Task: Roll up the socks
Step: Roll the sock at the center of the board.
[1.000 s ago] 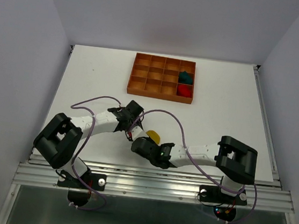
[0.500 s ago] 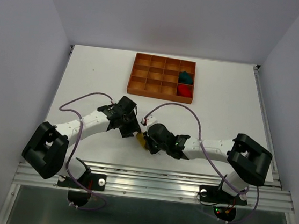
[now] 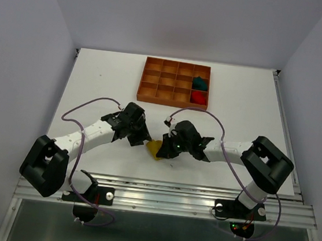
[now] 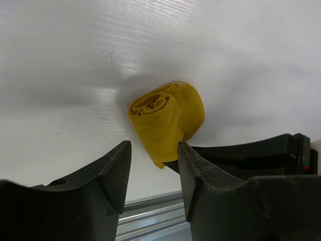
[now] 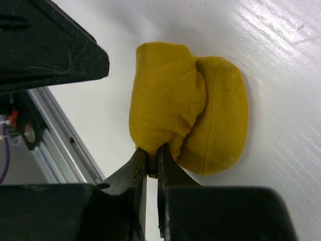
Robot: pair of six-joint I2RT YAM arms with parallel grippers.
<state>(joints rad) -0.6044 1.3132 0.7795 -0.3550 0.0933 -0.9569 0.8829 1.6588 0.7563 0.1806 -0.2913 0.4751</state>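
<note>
The yellow sock [image 3: 156, 149] lies rolled on the table [image 3: 95, 84] near its front edge, pinched by the right gripper [image 5: 152, 163], with the left gripper [image 4: 153, 155] gaping beside it, while the teal sock [image 3: 199, 82] and red sock [image 3: 198, 97] sit in 2 adjoining cells of the tray [image 3: 148, 78].

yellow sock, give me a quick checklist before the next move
1. Right gripper shut on the yellow sock edge: ok.
2. Left gripper open, not clamping the roll: ok.
3. Sock fully rolled: not ok, a flat end lies beside the roll.
4. Gap between the two grippers: cannot tell, they crowd together.
5. Red sock and teal sock in the tray: ok.
</note>
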